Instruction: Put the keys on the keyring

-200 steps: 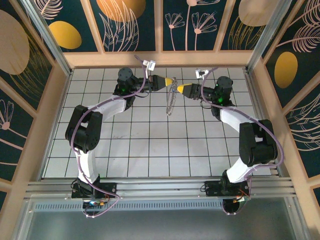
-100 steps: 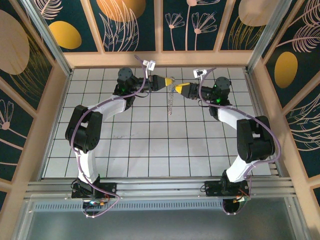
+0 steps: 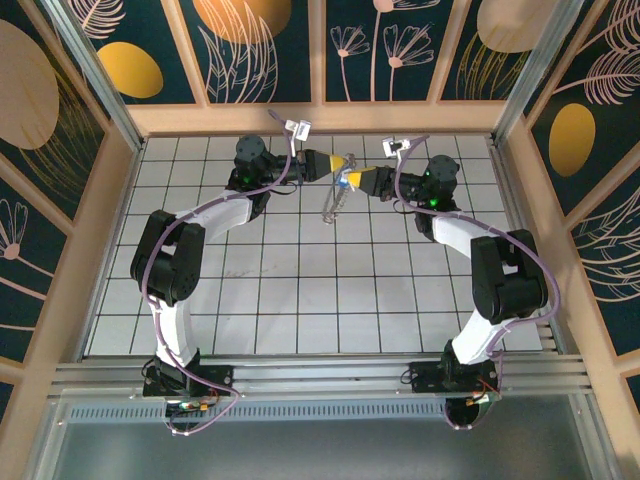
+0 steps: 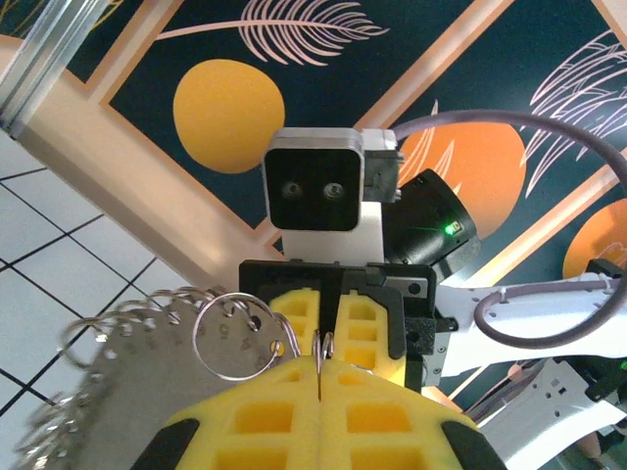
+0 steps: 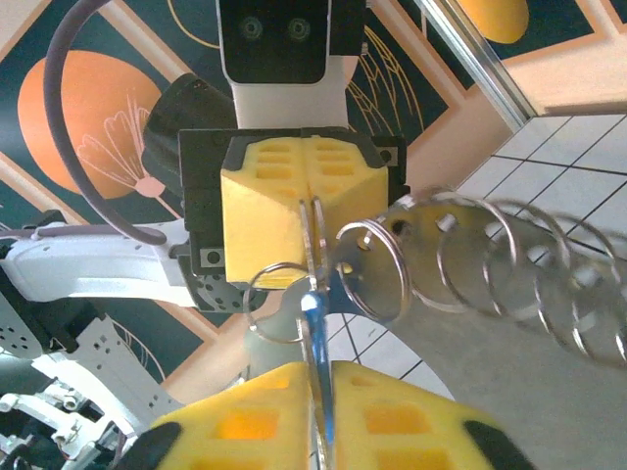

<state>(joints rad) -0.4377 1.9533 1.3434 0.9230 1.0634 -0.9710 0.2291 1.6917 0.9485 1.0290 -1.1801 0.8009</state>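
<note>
Held up over the far middle of the table, the keyring [image 3: 334,205] is a thin metal hoop fringed with small rings and hangs down from my left gripper [image 3: 342,162]. In the left wrist view its grey rim [image 4: 127,382] and a small split ring [image 4: 235,338] sit left of the left gripper [image 4: 321,367], whose yellow pads are shut on a thin ring wire. My right gripper [image 5: 315,377] faces it tip to tip, shut on the blue key [image 5: 314,318], seen edge-on. The key's tip meets the small rings [image 5: 372,269] in front of the left gripper's pads [image 5: 265,215].
White tiled floor [image 3: 300,290] lies below both arms. Wooden frame walls with dark floral panels [image 3: 320,110] stand close behind the grippers. The two grippers [image 3: 350,178] are almost touching above the back row of tiles.
My right gripper has moved left to meet the left gripper and its jaws have closed on the key. The hanging keyring has swung slightly left. The left arm has stayed put.
</note>
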